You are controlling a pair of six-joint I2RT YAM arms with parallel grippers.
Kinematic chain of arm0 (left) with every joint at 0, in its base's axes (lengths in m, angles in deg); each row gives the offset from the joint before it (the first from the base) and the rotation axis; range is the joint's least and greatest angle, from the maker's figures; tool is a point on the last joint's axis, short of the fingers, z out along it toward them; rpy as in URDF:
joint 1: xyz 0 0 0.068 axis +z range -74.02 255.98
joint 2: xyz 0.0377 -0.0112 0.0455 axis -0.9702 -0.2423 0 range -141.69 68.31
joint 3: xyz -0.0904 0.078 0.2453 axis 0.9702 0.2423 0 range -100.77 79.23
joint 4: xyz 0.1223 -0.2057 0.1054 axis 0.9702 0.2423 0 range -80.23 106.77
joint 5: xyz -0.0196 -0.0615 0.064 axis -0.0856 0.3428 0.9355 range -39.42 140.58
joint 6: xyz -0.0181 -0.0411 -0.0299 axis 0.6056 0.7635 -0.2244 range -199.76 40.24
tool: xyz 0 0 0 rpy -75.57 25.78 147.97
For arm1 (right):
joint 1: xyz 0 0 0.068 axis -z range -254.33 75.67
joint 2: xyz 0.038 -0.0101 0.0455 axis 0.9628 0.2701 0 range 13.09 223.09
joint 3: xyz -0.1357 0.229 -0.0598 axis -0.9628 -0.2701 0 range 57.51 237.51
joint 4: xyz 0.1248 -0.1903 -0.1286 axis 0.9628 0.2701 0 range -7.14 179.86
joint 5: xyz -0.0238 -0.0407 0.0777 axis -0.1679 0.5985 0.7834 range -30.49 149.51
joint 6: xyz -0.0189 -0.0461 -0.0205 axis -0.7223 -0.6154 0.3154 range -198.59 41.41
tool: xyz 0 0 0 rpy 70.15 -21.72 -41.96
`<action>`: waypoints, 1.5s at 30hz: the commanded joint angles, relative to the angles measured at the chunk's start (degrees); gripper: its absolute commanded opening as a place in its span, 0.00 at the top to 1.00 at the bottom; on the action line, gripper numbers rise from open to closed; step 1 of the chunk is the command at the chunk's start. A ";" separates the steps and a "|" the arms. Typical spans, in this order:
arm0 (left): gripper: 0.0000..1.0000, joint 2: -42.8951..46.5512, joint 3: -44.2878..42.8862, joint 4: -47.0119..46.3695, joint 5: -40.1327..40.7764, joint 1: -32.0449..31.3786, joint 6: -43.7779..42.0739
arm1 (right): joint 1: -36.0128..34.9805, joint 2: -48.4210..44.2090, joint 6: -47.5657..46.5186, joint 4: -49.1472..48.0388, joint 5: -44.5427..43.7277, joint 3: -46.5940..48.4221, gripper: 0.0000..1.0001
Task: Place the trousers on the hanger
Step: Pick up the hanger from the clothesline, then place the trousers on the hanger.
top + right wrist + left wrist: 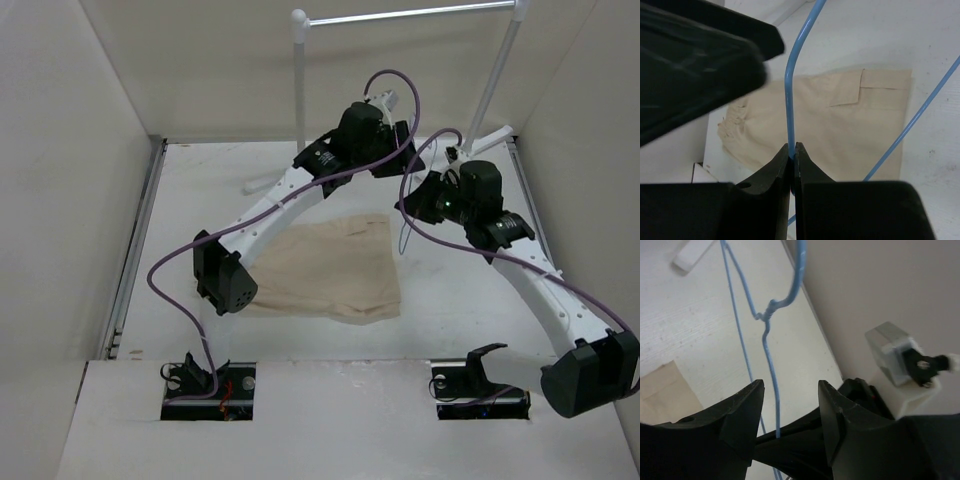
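Above the far side of the tabletop [200, 190], my right end effector [792, 150] is pinched tight on the hanger [788, 100], keeping it off the surface. My left end effector [790, 387] stands part-open, its jaws either side of the wire below the hook's twist and seemingly clear of it. Trousers [330, 270] lie folded flat below the hanger and nearer me, long axis running left to right, their far right corner closest to the right end effector. I count one hanger, one pair of trousers, two arms.
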 commanded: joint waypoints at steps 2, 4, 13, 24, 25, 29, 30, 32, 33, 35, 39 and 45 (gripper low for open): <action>0.58 1.05 -1.31 3.07 2.83 -0.62 -2.60 | -1.22 -3.12 -0.02 -2.53 -2.06 -0.82 0.90; 0.58 0.88 -1.04 3.60 3.71 -1.06 -2.95 | -1.31 -3.73 -0.02 -2.35 -2.15 -1.44 0.90; 0.85 -1.68 -0.26 2.81 5.30 -2.90 -2.60 | -2.54 -7.68 0.41 0.28 -3.29 -4.34 0.89; 1.00 10.71 26.53 -9.13 17.77 -8.79 5.91 | 1.58 -24.81 4.10 11.70 -3.47 -13.82 0.58; 1.00 11.85 29.25 -10.36 19.00 -9.75 7.58 | 2.46 -26.48 4.80 12.58 -3.47 -15.40 0.61; 1.00 14.93 38.84 -15.20 25.06 -14.49 14.52 | 5.46 -29.31 7.97 12.42 -3.30 -22.52 0.80; 1.00 15.55 41.12 -16.51 26.90 -15.81 15.93 | 5.46 -28.88 8.50 11.20 -3.64 -24.19 0.83; 1.00 16.16 45.00 -18.63 30.68 -18.10 18.13 | 3.71 -26.60 9.81 7.69 -5.04 -27.09 0.85; 1.00 16.34 46.15 -18.72 32.79 -19.07 18.75 | 2.92 -25.11 10.25 5.93 -5.66 -27.89 0.85; 1.00 16.60 47.82 -18.02 37.97 -20.83 18.76 | 1.77 -21.51 10.61 1.28 -7.15 -29.04 0.78; 1.00 15.99 51.34 -18.81 46.24 -23.03 18.76 | 0.28 -12.99 10.87 -7.69 -9.26 -30.79 0.62; 1.00 11.87 53.80 -21.62 57.06 -24.61 18.76 | -0.60 0.82 11.92 -18.33 -12.43 -31.76 0.48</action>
